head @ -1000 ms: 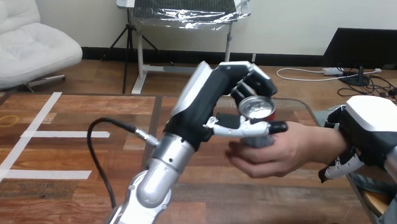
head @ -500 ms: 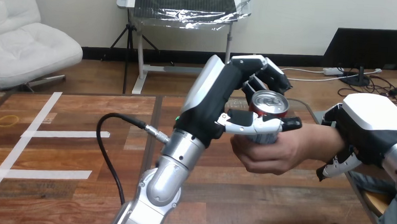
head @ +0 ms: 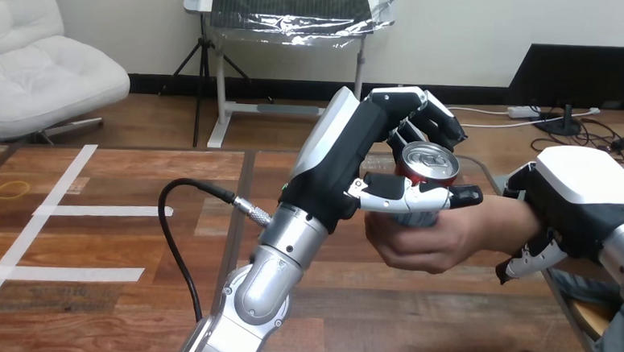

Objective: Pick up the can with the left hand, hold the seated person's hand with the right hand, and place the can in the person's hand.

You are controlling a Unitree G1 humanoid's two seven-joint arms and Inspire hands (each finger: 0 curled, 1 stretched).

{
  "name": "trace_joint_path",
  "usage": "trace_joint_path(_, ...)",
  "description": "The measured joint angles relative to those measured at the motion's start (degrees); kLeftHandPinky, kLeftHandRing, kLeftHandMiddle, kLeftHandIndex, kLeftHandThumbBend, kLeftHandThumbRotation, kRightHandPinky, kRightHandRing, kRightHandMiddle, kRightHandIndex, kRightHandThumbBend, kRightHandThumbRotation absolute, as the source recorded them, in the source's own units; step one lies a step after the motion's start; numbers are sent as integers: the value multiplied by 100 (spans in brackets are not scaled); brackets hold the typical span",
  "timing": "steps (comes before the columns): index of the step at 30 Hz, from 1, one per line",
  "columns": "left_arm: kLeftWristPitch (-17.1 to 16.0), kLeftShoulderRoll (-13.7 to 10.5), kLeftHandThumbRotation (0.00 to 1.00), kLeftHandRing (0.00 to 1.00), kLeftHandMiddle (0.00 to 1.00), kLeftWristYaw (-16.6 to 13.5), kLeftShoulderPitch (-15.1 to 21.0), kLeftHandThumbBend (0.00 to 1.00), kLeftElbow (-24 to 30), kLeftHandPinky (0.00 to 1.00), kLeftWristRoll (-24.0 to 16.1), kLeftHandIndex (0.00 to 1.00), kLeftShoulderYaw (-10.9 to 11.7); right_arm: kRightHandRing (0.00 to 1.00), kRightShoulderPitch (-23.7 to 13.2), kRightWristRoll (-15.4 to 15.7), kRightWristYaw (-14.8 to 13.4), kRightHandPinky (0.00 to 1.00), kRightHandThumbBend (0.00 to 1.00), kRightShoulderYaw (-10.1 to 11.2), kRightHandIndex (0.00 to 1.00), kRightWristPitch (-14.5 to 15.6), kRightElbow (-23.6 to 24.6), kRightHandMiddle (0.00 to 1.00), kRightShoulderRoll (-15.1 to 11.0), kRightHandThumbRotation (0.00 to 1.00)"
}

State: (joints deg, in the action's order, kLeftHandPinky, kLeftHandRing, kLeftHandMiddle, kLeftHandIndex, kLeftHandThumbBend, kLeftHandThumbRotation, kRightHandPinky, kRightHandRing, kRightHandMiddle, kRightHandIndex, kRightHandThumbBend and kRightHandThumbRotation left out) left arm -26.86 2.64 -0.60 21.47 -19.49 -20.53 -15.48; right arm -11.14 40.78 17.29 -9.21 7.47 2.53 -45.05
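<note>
On the left, the bench (head: 87,245) carries white tape strips (head: 105,210) running in from its left edge, and a faint yellow ring (head: 12,189) marked near the far-left corner.

Moving in, I see my left arm (head: 276,259) rising from the near edge about mid-bench, silver forearm angled up and to the right. The left hand (head: 334,175) is raised well clear of the bench surface, its white-shelled back turned to the left. Its fingers (head: 425,117) are curled over the far side of the can (head: 430,160), and the thumb (head: 411,199) lies across the near side just under the rim, so the hand is closed round the can's upper part. The can stands upright, silver lid facing up with a band of red under it, held in the air over the right half of the bench.

Directly beneath my thumb, the person's hand (head: 426,242) reaches in from the right edge and wraps round the lower part of the can. Both hands are on it at once, mine above, theirs below.

Further right, my right hand (head: 586,198) sits over the person's wrist, white back uppermost. Its fingers are curled down round the wrist, with the thumb (head: 526,264) showing below it on the near side.
</note>
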Motion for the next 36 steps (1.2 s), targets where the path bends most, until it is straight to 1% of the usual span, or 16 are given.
trace_joint_path(3,-5,0,0,38,45,4,0,56,0,32,0,47,0,32,0,2,7,24,78,0,50,12,13,41,0,0)
trace_joint_path(5,-11,0,0,38,44,3,0,57,0,32,0,47,0,39,0,2,8,30,78,0,53,12,17,47,0,0)
trace_joint_path(9,-33,-1,0,38,44,-5,0,57,0,32,-15,47,0,48,0,5,8,38,78,0,57,11,25,55,0,0)
trace_joint_path(13,-40,-3,0,38,45,-5,0,58,0,32,-31,47,0,58,1,42,58,47,80,0,64,50,78,64,0,0)
trace_joint_path(14,-40,-4,0,38,45,-5,0,59,0,32,-36,48,0,62,1,56,79,51,81,0,67,66,98,68,0,0)
trace_joint_path(15,-40,-6,0,38,45,-4,0,59,0,32,-41,48,0,63,1,73,95,53,81,0,68,79,117,69,0,0)
trace_joint_path(18,-39,-15,0,42,48,1,0,60,0,35,-70,51,0,69,2,111,113,59,84,0,72,90,166,74,-1,0)
trace_joint_path(21,-21,-36,0,48,53,12,0,62,15,40,-133,55,-10,74,4,161,113,64,86,0,75,73,189,77,-5,0)
trace_joint_path(23,20,-55,4,55,60,25,0,64,54,46,-206,61,-26,78,7,209,113,70,87,0,78,52,190,81,-11,0)
trace_joint_path(28,206,-117,12,64,68,143,0,67,224,56,-355,70,-65,84,31,261,135,76,87,0,82,45,190,85,-23,0)
trace_joint_path(31,333,-166,18,69,73,231,1,69,331,60,-411,75,-93,88,52,272,158,80,87,3,85,48,190,88,-25,0)
trace_joint_path(36,481,-254,22,72,77,363,0,71,423,63,-517,79,-167,90,80,278,244,83,86,22,88,94,214,90,-25,1)
